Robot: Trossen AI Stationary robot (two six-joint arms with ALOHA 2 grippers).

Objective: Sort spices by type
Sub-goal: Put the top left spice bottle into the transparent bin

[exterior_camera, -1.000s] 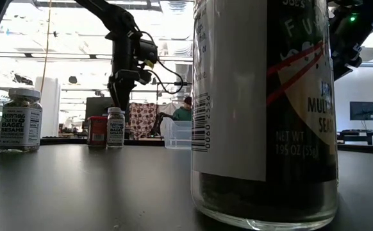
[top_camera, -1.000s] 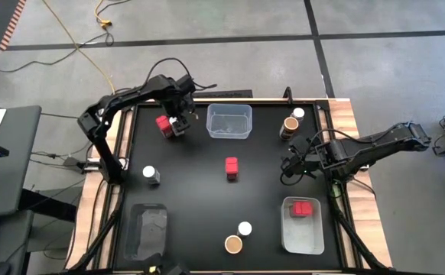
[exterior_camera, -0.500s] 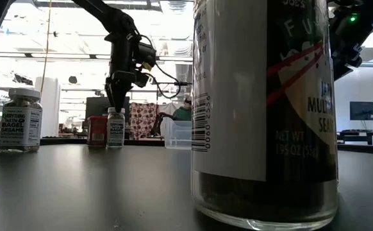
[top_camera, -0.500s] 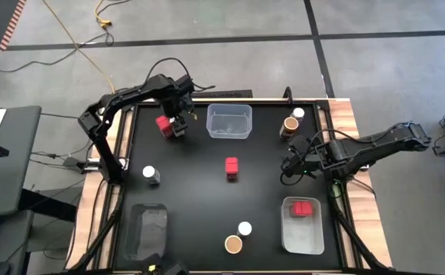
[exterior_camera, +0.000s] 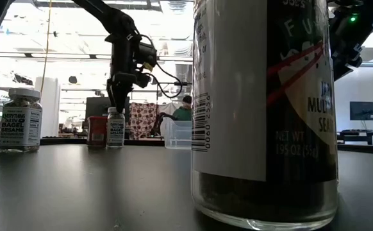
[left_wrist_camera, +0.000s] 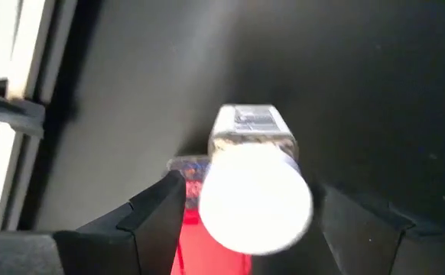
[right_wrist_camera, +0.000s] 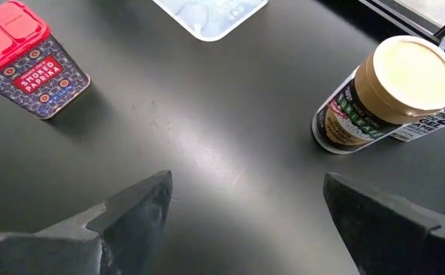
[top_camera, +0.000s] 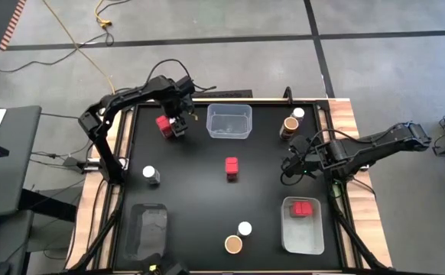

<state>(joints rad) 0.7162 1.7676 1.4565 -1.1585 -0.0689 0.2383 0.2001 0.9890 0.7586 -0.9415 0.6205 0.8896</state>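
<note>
Black tabletop [top_camera: 199, 198] with wooden side rails, grey concrete floor around it, cluttered lab behind in the low view.

Left gripper [top_camera: 178, 126] is at the far left of the table, straddling a small clear jar with a round white lid [left_wrist_camera: 254, 195]. Wrist view shows a dark finger [left_wrist_camera: 157, 218] on each side of the lid with a gap both sides, so jaws are part open and nothing is gripped yet. The jar stands upright on the table, just beside a red boxy spice tin [top_camera: 163, 123], apparently touching it. Low view shows the same pair [exterior_camera: 115, 127] side by side under the arm.

Right gripper [top_camera: 290, 164] waits at the right side, jaws wide, empty, near a tan-lidded jar [right_wrist_camera: 383, 92] and a white-lidded one at the far right corner.

Elsewhere: a red tin [top_camera: 231, 166] mid-table, one white-lidded jar [top_camera: 151, 175] at left, a white and a tan lid together at the near edge [top_camera: 238, 237], red tins in the near-right clear plastic bin [top_camera: 303, 243]. The far clear bin [top_camera: 229, 121] looks empty; the near-left bin [top_camera: 149, 229] I can't tell.

My read: it's the pick of the white-lidded jar. To do it well, centre the jaws on the body below the lid, drop low enough to clear the taper, and keep the tin-side finger from catching the red tin. Close evenly, lift straight up, so the neighbour isn't knocked over.
</note>
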